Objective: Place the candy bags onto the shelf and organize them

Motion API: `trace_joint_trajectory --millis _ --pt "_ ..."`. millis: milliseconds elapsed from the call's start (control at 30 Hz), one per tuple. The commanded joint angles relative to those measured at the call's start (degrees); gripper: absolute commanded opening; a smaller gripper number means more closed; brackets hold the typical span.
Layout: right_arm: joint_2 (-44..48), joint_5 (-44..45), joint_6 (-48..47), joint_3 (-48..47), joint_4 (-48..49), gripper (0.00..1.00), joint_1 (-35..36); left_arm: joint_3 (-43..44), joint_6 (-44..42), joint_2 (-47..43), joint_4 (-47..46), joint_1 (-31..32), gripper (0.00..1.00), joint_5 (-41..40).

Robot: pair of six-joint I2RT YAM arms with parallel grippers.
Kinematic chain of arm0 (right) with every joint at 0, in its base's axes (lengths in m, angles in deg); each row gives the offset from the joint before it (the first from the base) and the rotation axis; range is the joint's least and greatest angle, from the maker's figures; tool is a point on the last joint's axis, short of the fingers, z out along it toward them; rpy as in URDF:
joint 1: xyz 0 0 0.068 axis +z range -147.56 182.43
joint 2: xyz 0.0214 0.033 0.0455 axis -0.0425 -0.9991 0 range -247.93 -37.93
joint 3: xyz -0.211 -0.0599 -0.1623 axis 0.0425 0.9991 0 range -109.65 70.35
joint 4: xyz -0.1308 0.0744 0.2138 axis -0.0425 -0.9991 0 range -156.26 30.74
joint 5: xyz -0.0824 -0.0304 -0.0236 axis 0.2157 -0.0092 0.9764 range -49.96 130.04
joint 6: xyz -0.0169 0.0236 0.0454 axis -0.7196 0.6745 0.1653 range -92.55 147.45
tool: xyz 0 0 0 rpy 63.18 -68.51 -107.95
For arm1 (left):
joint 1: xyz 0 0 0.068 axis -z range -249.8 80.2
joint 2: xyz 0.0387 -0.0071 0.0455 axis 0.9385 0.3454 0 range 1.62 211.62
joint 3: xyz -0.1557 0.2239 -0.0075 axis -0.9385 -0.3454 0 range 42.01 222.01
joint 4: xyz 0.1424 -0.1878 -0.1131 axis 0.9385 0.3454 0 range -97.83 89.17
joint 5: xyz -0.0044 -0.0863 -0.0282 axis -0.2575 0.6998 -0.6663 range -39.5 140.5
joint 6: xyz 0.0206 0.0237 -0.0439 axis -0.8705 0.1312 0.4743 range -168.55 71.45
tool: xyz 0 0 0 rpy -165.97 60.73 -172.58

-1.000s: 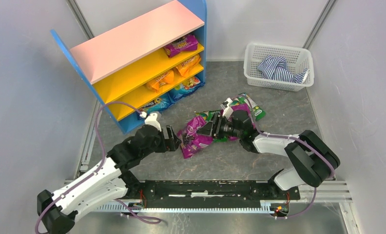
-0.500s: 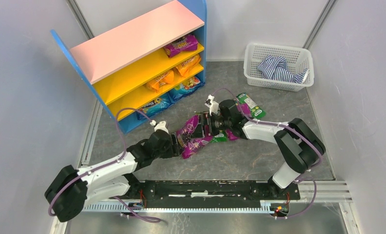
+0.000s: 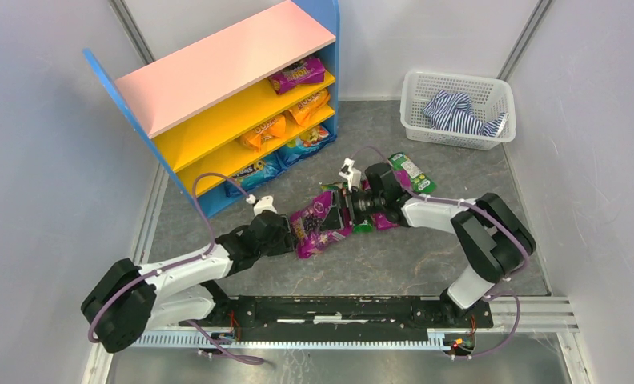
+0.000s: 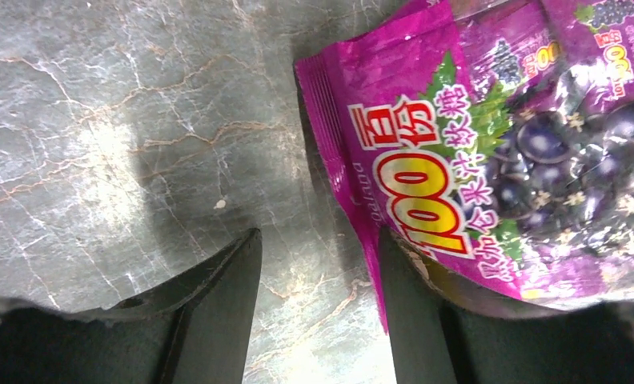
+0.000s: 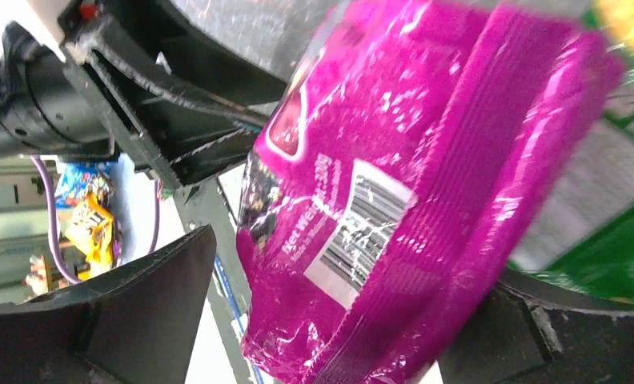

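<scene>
1. Purple foil candy bag [image 3: 320, 226] lies on the grey veined floor [image 4: 98, 120] in front of the shelf [image 3: 226, 68], between my two grippers. In the top view its long axis runs diagonally, near-left to far-right.
2. At my left end the printed face is up: yellow "100", dark grapes, green leaves, a crimped seal along the short edge. The right wrist view shows the barcoded back, glossy and wrinkled.
3. My left gripper [image 4: 318, 248] is spread, with bare floor in the gap. The bag's sealed edge lies against one finger [image 4: 410, 320]; nothing is pinched.
4. My right gripper [image 3: 346, 210] is spread wide around the bag's far end. The foil meets one finger and a clear gap shows at the other, so it is not clamped.
5. A green bag [image 3: 411, 170] lies flat just behind my right wrist.
6. The shelved packets [image 3: 264, 130], purple and orange on yellow boards, blue on the bottom level below them, sit under a pink top, at the end by one blue side panel.
</scene>
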Motion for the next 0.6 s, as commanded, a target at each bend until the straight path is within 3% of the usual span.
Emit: trace_joint_trajectory --millis 0,200,333,433,567 --pt "-2.79 -4.41 -4.62 -6.23 -1.72 0.98 -1.86 0.98 -1.84 1.33 0.7 -0.84 0.63 -3.8" --pt "-6.48 -4.96 -1.82 -6.81 -1.26 0.98 0.86 1.13 -1.64 2.58 -0.22 -0.85 0.63 -4.18" --pt "-6.17 -1.69 6.6 -2.56 7.84 0.85 2.83 2.23 -2.24 2.35 0.55 -0.87 0.63 -3.86" --pt "-6.23 2.05 14.02 0.37 12.35 0.59 4.27 4.73 -2.75 1.77 3.56 -0.95 0.7 -5.06" --pt "-4.2 5.58 23.03 6.49 23.66 0.5 4.51 8.44 -2.52 -2.72 11.51 -1.23 0.8 -5.94"
